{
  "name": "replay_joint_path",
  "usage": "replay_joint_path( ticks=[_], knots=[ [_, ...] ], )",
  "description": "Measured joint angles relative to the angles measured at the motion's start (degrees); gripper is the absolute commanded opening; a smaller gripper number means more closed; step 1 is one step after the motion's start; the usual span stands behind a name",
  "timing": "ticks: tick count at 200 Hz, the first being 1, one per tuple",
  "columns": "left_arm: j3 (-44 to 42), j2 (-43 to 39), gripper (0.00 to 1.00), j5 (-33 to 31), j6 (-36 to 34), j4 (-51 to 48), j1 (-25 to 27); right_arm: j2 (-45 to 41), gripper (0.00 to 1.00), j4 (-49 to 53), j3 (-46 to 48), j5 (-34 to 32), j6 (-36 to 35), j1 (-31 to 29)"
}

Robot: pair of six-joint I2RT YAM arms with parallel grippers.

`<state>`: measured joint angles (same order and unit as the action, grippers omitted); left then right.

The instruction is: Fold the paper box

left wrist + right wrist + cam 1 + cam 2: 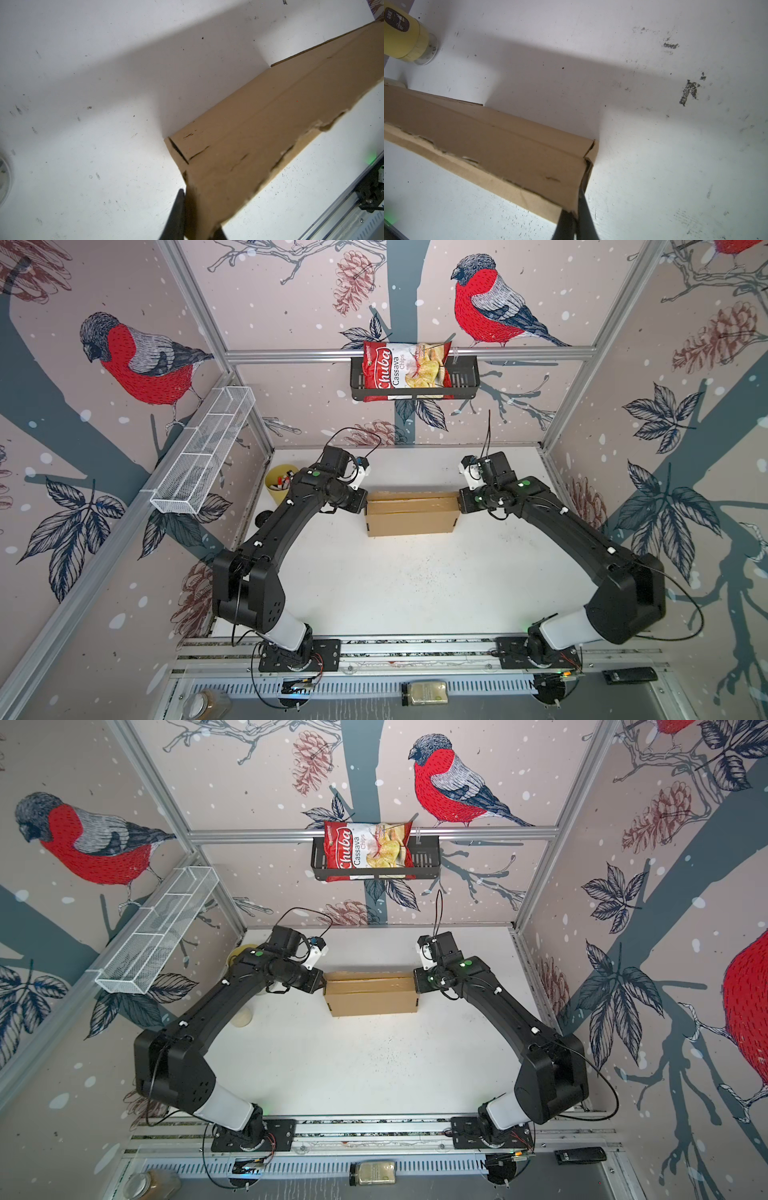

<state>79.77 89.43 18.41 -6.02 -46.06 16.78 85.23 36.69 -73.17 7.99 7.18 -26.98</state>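
Paper box (411, 518) looks mostly formed. Left fingers (174, 218) and right fingers (586, 216) clamp its ends. Closing tuck likely remains.

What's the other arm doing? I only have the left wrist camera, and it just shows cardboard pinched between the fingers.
Observer: The right gripper is shut on the paper box, at the end opposite the left gripper.
Operator: Is anything else on the table near my arm?
Observer: A yellow cup stands near the back left corner. It is partly hidden by the left arm and apart from the box.
Operator: And beyond the box?
Observer: A chips bag sits in a black basket on the back wall, above the table.
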Motion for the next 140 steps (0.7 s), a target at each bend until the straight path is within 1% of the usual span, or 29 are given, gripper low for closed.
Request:
replay_joint_path(
  ticks=[10, 23, 39, 68, 78, 103, 140],
  knots=[
    [0.35, 0.02, 0.04, 0.46, 0.09, -0.22, 0.0, 0.02, 0.0, 0.0, -0.02, 0.02, 0.02, -0.02],
    [0.87, 0.2, 0.05, 1.05, 0.26, -0.96, 0.0, 0.11, 0.0, 0.0, -0.07, 0.0, 0.02, -0.04],
    [1.33, 0.63, 0.1, 1.22, 1.27, -1.38, 0.07, 0.15, 0.0, -0.02, -0.13, 0.0, 0.02, -0.04],
    [1.57, 0.96, 0.22, 1.29, 2.95, -2.58, 0.31, 0.15, 0.0, -0.04, -0.13, 0.2, 0.02, -0.07],
    [1.66, 0.9, 0.24, 1.2, 3.02, -2.82, 0.28, 0.15, 0.0, -0.02, -0.13, 0.2, 0.02, -0.07],
    [2.51, 0.37, 0.24, 0.96, 4.28, -4.57, -0.11, 0.15, 0.0, -0.02, -0.13, 0.2, 0.02, -0.04],
    [2.75, -0.2, 0.21, 1.07, 5.11, -5.6, -0.33, 0.15, 0.0, -0.02, -0.13, 0.2, 0.02, -0.04]
  ],
)
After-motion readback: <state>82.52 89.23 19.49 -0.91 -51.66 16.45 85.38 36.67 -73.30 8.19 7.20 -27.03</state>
